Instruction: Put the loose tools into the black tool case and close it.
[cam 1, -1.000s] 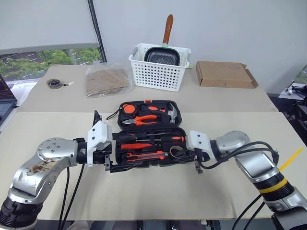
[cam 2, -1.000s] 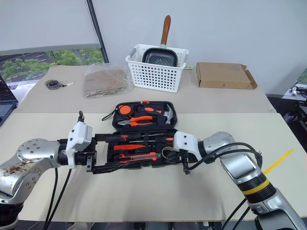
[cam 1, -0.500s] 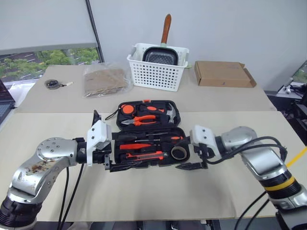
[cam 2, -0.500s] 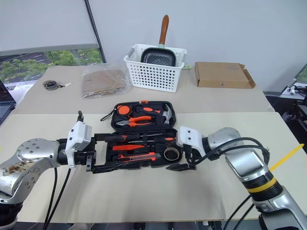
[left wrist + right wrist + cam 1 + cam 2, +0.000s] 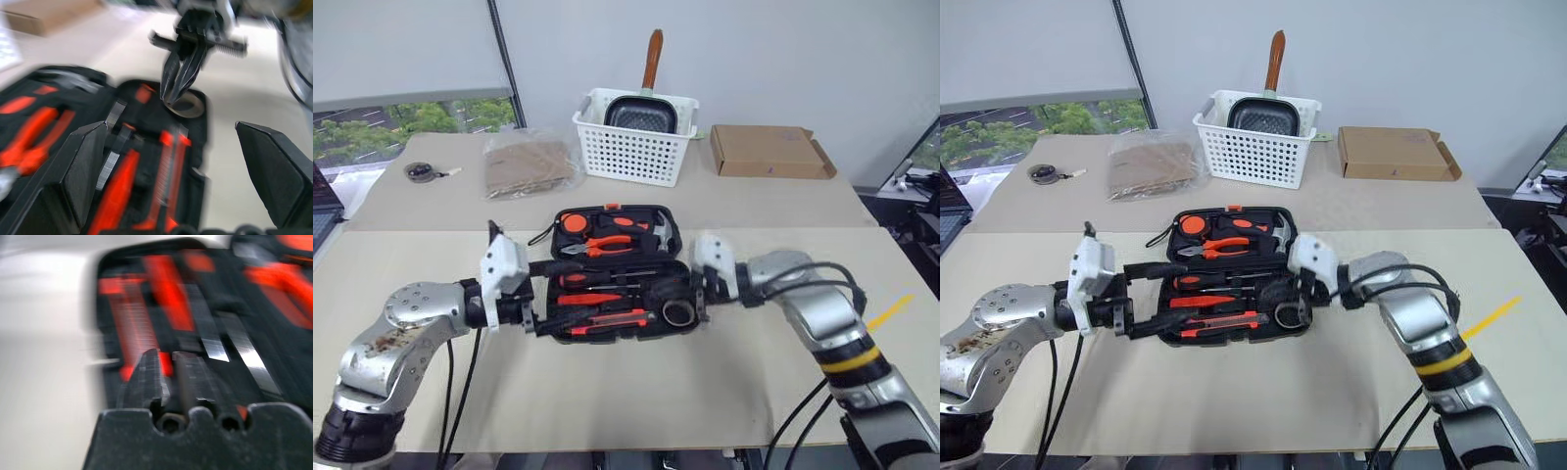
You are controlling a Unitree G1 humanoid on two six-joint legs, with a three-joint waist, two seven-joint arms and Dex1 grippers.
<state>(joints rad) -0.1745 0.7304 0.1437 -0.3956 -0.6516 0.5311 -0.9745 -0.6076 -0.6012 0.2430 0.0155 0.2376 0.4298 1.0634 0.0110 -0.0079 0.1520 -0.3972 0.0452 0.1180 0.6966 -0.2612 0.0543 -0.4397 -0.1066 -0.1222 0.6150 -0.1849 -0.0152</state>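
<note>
The black tool case lies open in the middle of the table, its lid flat at the back. In its near half lie orange-and-black screwdrivers, the red-and-black utility knife and, at the right end, the tape ring. My left gripper is open, its fingers spread wide at the case's left end with nothing between them. My right gripper is shut and empty. It points left over the case's right end, with its tips just at the tape ring's rim.
Orange pliers and a hammer sit in the lid. At the back stand a white basket holding a pan, a cardboard box, a plastic bag and a small round object.
My right gripper opened beside the case's near right corner, leaving the tape ring in the case, then rose over that end and shut. My left gripper edged left and away.
</note>
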